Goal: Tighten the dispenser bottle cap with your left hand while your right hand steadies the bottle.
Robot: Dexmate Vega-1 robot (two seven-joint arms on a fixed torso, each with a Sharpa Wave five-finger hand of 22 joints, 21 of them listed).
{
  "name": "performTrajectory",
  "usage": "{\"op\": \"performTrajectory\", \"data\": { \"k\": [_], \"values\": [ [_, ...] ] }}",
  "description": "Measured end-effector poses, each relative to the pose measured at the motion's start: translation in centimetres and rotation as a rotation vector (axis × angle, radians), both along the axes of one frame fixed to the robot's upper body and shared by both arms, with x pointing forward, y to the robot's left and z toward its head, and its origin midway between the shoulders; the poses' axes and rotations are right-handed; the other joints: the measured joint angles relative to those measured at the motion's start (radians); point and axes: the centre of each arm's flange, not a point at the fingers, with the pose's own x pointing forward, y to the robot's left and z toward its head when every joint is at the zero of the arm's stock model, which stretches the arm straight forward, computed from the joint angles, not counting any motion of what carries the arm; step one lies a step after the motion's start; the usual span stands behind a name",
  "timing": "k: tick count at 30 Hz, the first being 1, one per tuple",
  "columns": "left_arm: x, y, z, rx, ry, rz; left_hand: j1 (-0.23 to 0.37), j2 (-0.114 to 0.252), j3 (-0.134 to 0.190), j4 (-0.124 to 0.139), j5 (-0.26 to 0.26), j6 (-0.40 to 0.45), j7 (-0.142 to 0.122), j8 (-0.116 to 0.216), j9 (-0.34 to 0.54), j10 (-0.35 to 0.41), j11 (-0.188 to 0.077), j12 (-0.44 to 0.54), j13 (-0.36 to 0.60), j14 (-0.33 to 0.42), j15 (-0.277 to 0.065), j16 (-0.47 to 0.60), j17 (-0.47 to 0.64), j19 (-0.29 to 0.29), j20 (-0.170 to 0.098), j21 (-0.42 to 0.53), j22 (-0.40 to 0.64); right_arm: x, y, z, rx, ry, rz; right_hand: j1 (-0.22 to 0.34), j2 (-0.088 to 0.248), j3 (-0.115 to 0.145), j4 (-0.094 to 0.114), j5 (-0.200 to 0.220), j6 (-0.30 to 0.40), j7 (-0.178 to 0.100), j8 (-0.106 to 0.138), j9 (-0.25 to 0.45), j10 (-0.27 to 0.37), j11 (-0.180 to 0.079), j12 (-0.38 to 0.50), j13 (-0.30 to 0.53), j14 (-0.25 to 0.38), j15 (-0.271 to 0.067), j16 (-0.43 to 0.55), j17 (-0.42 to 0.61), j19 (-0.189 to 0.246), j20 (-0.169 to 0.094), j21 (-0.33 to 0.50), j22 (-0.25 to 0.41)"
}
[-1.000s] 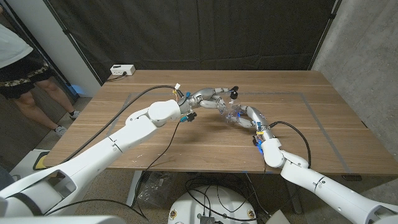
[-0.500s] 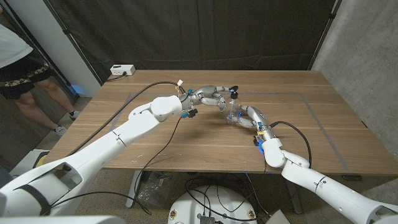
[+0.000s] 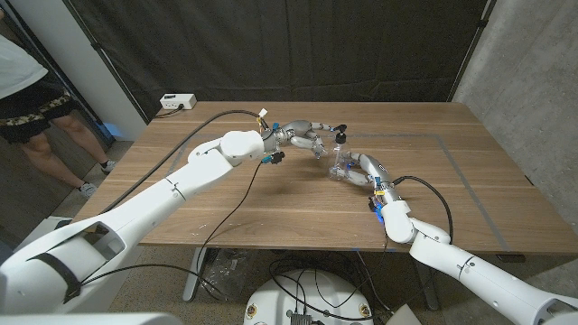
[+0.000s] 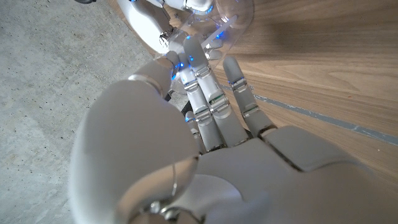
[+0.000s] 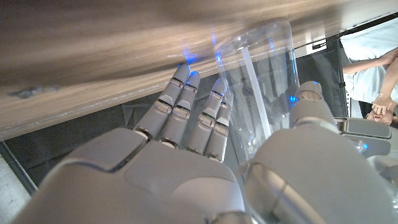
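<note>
Left hand reached in from the left toward the black cap of the clear bottle, just above the middle of the head view; whether its fingers touched the cap could not be told. Right hand gripped the bottle, fingers and thumb wrapped around its clear wall, on the wooden table.

Bottle between the two hands, mid-surface

The dispenser bottle stands on the surface inside the right hand's fingers; its cap sits on top, just beyond the left hand's fingers. A socket box lies at the far left corner.
</note>
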Motion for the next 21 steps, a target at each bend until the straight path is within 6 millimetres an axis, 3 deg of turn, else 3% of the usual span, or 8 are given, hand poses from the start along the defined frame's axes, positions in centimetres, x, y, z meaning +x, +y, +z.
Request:
{"op": "performTrajectory", "data": {
  "k": [14, 17, 21],
  "values": [
    [-2.5, 1.9, -1.5, -0.106, -0.02, 0.018, -0.004, -0.004, 0.005, 0.003, -0.001, -0.005, 0.005, 0.0, 0.0, 0.0, 0.0, 0.001, 0.0, 0.0, 0.0, 0.0, 0.004, -0.004, -0.004, 0.0, 0.0, 0.5, -0.1, 0.4, 0.002, 0.001, -0.004, 0.0, 0.0, 0.003, -0.003, -0.001, 0.005, -0.001, 0.003, 0.0, 0.003, 0.003, 0.0, 0.001, 0.006, 0.005, 0.0, 0.0, 0.0, 0.0, 0.0, 0.0],
    [-3.0, 2.1, -2.0, -0.126, -0.02, 0.014, -0.004, -0.004, 0.005, 0.003, -0.001, -0.005, 0.005, 0.0, 0.0, 0.0, 0.0, 0.002, 0.0, 0.0, 0.0, 0.0, 0.005, -0.004, -0.004, 0.007, 0.0, 0.6, 0.1, 0.4, 0.001, 0.002, 0.001, 0.0, 0.0, 0.003, -0.003, -0.001, 0.014, 0.005, 0.018, -0.001, 0.019, 0.01, 0.011, 0.0, 0.014, 0.006, 0.004, 0.0, 0.0, 0.0, 0.0, 0.0],
    [-3.5, 2.3, -2.5, -0.155, -0.02, 0.008, -0.004, -0.004, 0.005, 0.003, -0.001, -0.005, 0.005, 0.0, 0.0, 0.0, 0.0, 0.005, 0.0, 0.0, 0.0, 0.0, 0.005, -0.004, -0.004, 0.008, 0.0, 0.8, 0.3, 0.5, -0.001, 0.004, 0.004, 0.001, -0.002, 0.003, -0.003, -0.002, 0.018, 0.007, 0.018, -0.001, 0.027, 0.016, 0.015, 0.0, 0.02, 0.001, 0.004, 0.0, 0.0, 0.0, 0.008, 0.0]
  ]
}}
